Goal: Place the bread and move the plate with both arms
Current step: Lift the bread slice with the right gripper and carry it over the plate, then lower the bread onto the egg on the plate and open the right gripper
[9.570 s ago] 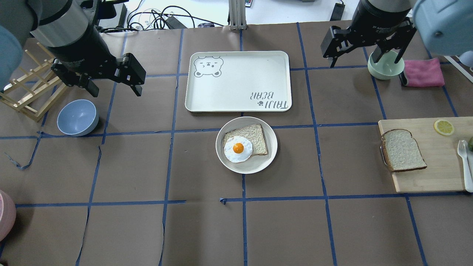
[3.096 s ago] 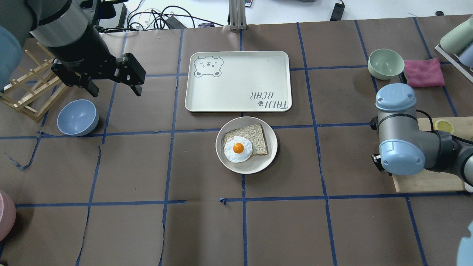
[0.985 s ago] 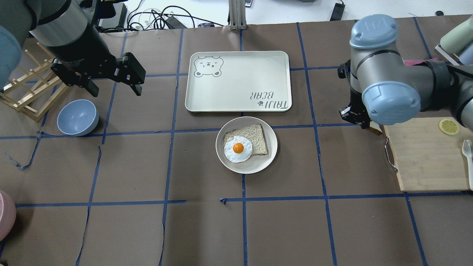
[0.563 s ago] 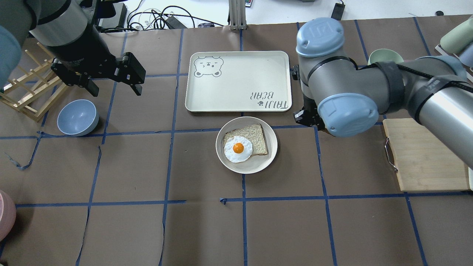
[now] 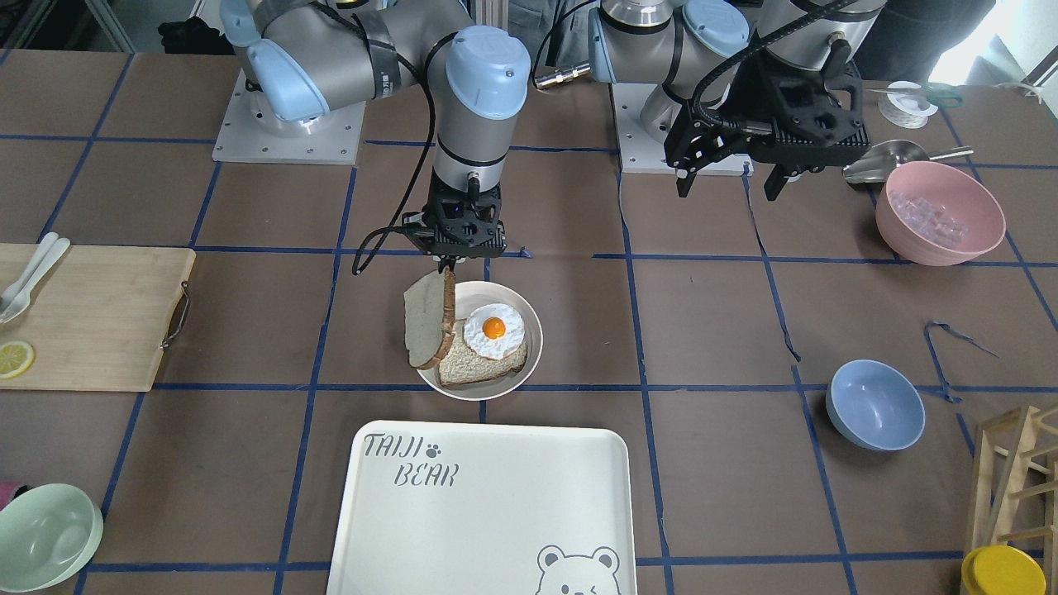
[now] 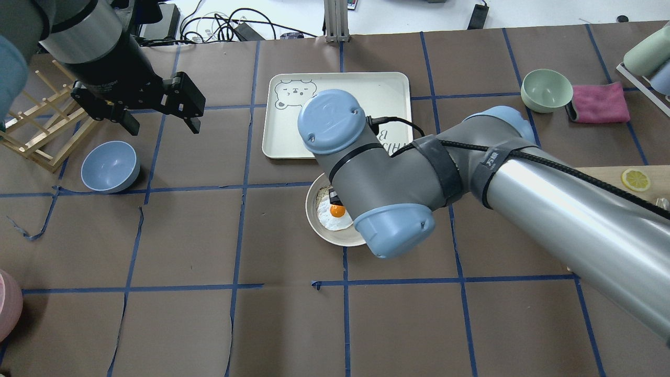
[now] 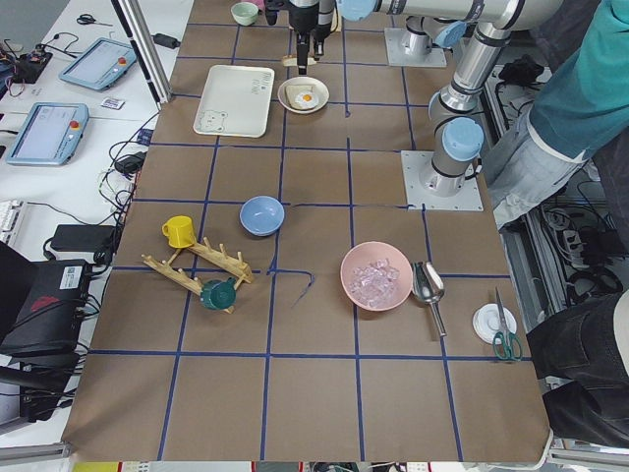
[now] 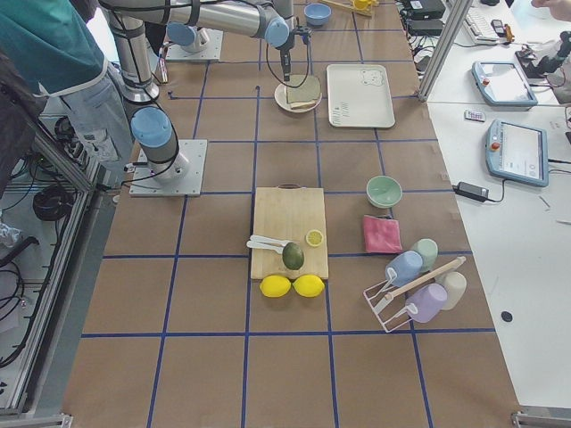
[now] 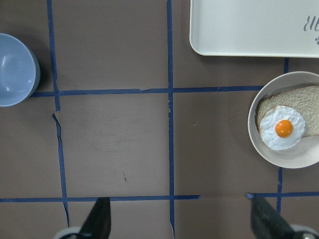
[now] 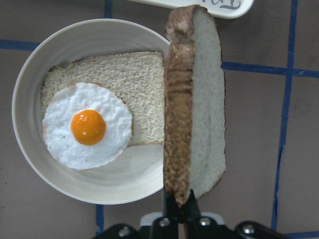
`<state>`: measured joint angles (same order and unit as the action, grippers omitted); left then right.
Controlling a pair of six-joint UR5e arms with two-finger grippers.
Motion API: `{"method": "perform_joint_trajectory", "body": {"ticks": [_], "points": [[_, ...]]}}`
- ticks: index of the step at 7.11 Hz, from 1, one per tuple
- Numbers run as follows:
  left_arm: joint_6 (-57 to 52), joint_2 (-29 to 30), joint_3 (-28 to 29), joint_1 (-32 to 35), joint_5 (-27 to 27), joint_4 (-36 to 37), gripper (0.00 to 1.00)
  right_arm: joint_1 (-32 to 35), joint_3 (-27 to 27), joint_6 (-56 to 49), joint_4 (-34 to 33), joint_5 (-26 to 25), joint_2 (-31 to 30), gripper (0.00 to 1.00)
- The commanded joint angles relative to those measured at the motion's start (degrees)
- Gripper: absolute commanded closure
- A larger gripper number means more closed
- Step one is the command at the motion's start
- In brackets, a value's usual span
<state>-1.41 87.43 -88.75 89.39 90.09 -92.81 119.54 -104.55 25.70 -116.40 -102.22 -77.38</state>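
The off-white plate (image 5: 476,391) sits mid-table with a paler slice and a fried egg (image 5: 493,328) on it. My right gripper (image 5: 450,266) is shut on the dark-crusted bread (image 5: 424,321), which hangs on edge above the plate's side toward the cutting board. The right wrist view shows the bread (image 10: 197,99) held by its bottom crust over the plate's rim (image 10: 30,64). In the overhead view my right arm hides the gripper and most of the plate (image 6: 319,233). My left gripper (image 6: 163,128) is open and empty, high over the table far from the plate (image 9: 259,144).
The white "TAIJI BEAR" tray (image 5: 479,504) lies just beyond the plate. A blue bowl (image 6: 110,166) and a wooden rack (image 6: 36,131) are near my left gripper. A cutting board (image 5: 91,318), a green bowl (image 6: 547,90) and a pink cloth (image 6: 599,102) are on my right side.
My right arm took the bread off the cutting board and swung left with it to above the plate. My left gripper has stayed in place, open.
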Motion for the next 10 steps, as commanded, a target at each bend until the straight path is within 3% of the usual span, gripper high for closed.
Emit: {"method": "perform_joint_trajectory", "body": {"ticks": [1, 5, 6, 7, 8, 10], "points": [[0.0, 0.0, 0.1, 0.0, 0.0, 0.0, 0.0, 3.2, -0.1, 4.2, -3.2, 0.0, 2.6, 1.0], [0.0, 0.0, 0.1, 0.0, 0.1, 0.0, 0.0, 3.9, -0.3, 4.2, -4.1, 0.0, 4.4, 0.98], [0.0, 0.0, 0.1, 0.0, 0.1, 0.0, 0.0, 3.9, -0.4, 4.3, -4.9, 0.0, 5.0, 0.81], [-0.1, -0.1, 0.1, 0.0, 0.1, 0.0, 0.0, 3.9, -0.5, 5.6, -5.2, 0.2, 5.6, 0.53], [0.0, -0.1, 0.1, 0.0, 0.1, 0.0, 0.0, 3.9, 0.2, 7.0, -4.9, 0.7, 5.4, 0.16], [0.0, -0.1, 0.1, 0.0, 0.1, 0.0, 0.0, 2.6, 2.9, 6.9, -5.8, 2.1, 4.1, 0.0]]}}
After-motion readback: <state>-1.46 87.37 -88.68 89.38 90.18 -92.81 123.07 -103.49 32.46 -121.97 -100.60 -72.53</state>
